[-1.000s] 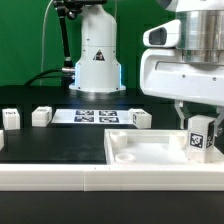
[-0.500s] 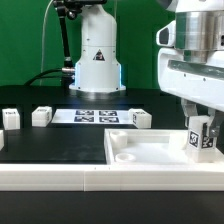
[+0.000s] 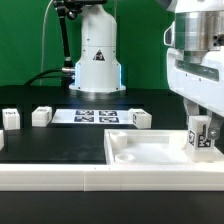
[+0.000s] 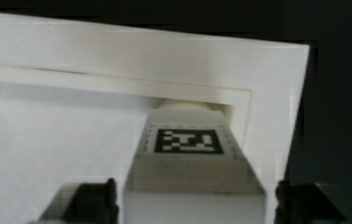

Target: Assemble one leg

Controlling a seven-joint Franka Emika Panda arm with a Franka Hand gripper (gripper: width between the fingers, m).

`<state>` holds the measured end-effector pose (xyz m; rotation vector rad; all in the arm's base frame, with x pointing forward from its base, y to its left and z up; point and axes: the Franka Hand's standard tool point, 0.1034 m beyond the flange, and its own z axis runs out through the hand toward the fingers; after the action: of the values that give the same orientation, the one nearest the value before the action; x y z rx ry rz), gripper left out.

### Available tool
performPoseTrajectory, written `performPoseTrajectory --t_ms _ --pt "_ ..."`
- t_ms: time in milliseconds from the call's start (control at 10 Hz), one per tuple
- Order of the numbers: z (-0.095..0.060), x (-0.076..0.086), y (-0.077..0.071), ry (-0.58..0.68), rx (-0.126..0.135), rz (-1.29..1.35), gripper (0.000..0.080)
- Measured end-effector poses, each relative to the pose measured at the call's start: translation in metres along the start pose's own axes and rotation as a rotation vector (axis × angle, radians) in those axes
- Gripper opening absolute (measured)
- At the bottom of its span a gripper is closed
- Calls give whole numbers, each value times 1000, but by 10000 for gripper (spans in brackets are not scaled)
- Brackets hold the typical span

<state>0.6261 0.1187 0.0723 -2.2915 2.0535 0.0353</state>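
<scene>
— Over at the exterior view's right, what sits between your jaws?

— That is the leg (image 3: 202, 137), a small white post standing upright with its black-and-white tag facing the camera. My gripper (image 3: 203, 126) is opening around it, one finger on each side.

— Where is it exactly?

— At the right end of the flat white tray piece (image 3: 150, 152), resting on its recessed floor. From my wrist, the leg (image 4: 192, 160) points toward the tray's raised rim (image 4: 137, 82).

— What lies farther out?

— To the far left, three more white legs (image 3: 41, 116) stand beside the marker board (image 3: 92, 116), near the white robot base (image 3: 97, 55).
</scene>
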Motion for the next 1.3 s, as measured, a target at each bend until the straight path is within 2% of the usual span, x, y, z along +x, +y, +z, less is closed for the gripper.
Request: performPoseTrajectory --t_ms 100,200,400,700,1000,1300 --pt "1 0 0 3 -1 -70 528" --pt "2 -3 1 1 -4 -160 625" --pt "4 -2 2 2 -5 -366 644" --pt "3 -9 1 9 -7 -583 649" --pt "1 -8 -1 14 -7 -878 649" --pt "1 -6 -2 49 -32 -1136 649"
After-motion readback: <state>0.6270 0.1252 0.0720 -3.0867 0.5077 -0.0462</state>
